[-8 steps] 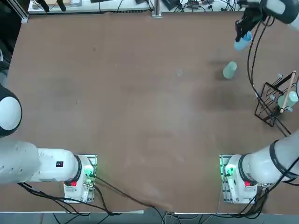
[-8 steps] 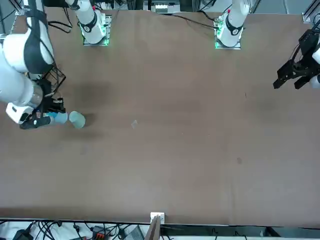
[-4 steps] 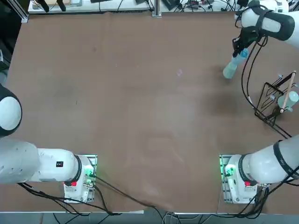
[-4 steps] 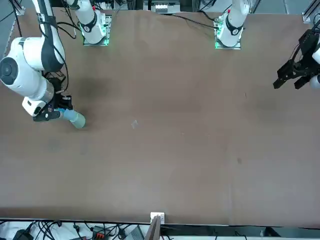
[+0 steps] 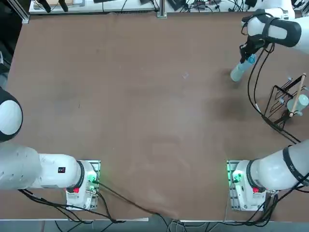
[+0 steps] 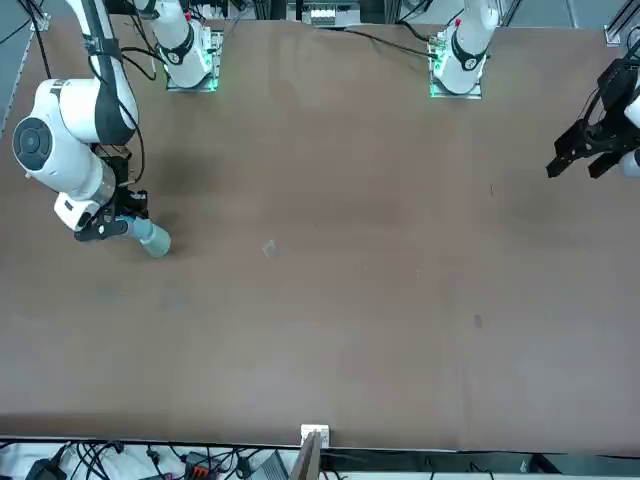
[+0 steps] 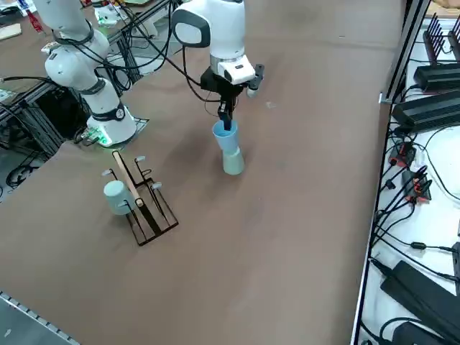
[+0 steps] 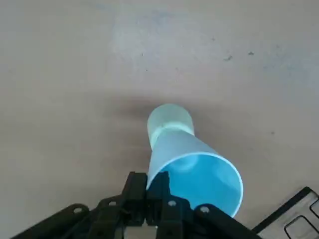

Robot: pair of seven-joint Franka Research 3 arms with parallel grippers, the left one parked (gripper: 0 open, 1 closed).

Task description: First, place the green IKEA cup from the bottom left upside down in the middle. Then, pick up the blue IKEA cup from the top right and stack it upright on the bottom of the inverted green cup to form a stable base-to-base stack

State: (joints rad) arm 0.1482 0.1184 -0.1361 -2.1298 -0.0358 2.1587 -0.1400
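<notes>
Right claw (image 7: 227, 126) over the far right part of the brown surface (image 5: 145, 106), pointing down, fingers pinched together on the rim wall of the blue cup (image 7: 226, 136); one finger inside the mouth, the other outside, as the wrist view shows (image 8: 149, 191); blue cup upright, mouth up, its base sitting on the upturned base of the green cup (image 7: 232, 161); green cup inverted, rim down on the surface; the two stand base to base, the blue one leaning slightly off plumb in the side view; from the wrist view the green base (image 8: 169, 122) shows just past the blue cup's lower end (image 8: 199, 172), touching it; from overhead the stack reads as one pale slanted shape, blue (image 5: 247, 62) above green (image 5: 236, 74), right beneath the arm's wrist; front view gives the same, green cup (image 6: 155, 240) on the surface with the claw (image 6: 118, 222) beside and above it; black wire rack (image 7: 144, 205) stands near, toward the surface's right edge, apart from the stack, with a wooden stick across it and a pale whitish cup (image 7: 116, 196) hung on it.
</notes>
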